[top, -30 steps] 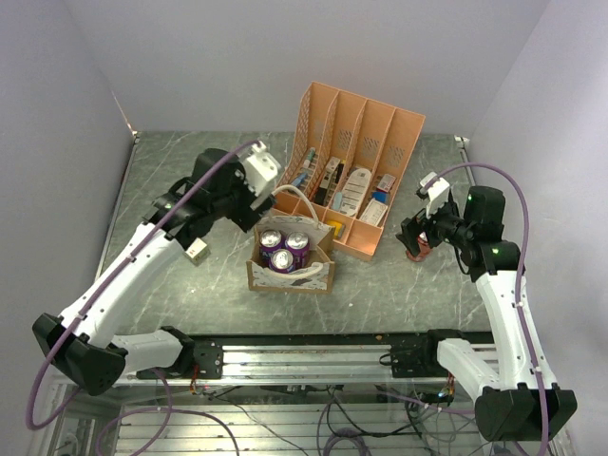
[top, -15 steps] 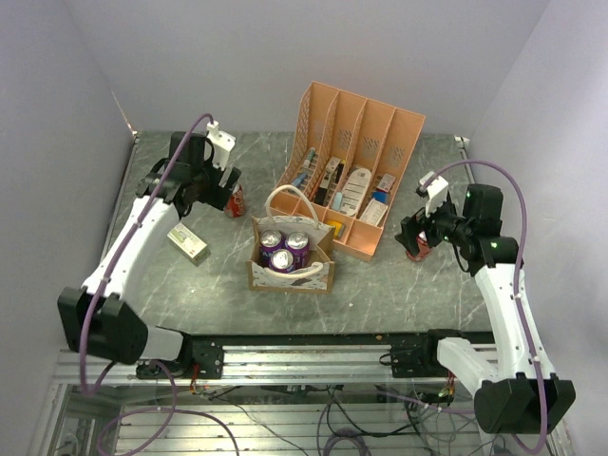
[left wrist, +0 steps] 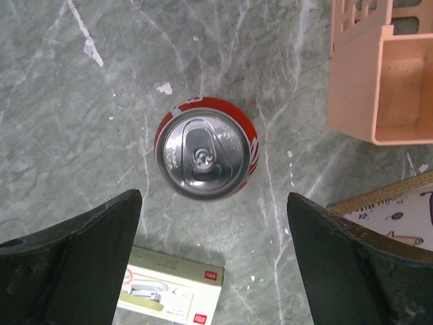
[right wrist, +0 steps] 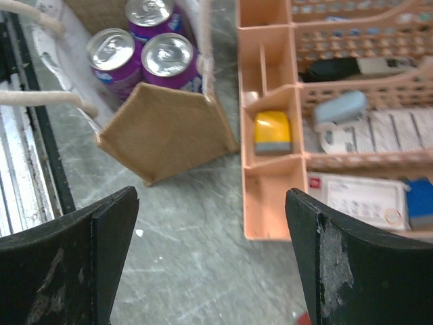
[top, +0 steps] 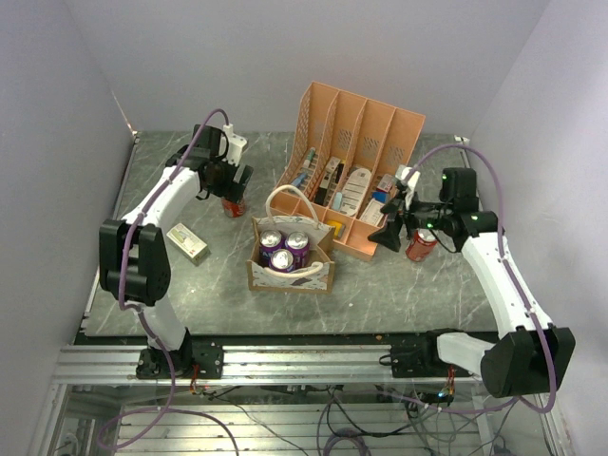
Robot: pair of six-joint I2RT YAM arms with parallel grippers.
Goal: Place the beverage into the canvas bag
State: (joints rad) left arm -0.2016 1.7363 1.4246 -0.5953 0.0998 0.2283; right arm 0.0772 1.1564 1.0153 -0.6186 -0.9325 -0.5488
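Grey-green marbled tabletop (top: pixel 399 294), pale veins, a few white flecks (left wrist: pixel 164 88) showing in my left wrist view. Directly on it: a red can (left wrist: pixel 206 150), upright on my left at the far side, silver top, tab flat. A small flat cream box (top: pixel 188 242) lies near it, closer to my bases, not touching. Mid-table the canvas bag (top: pixel 290 277) stands upright, mouth open. The orange file rack (top: pixel 313 123) sits behind and right of the bag, front edge just beside it, contact I cannot tell. On my right a second red can (top: pixel 420 245), upright, just beside the rack's front right corner
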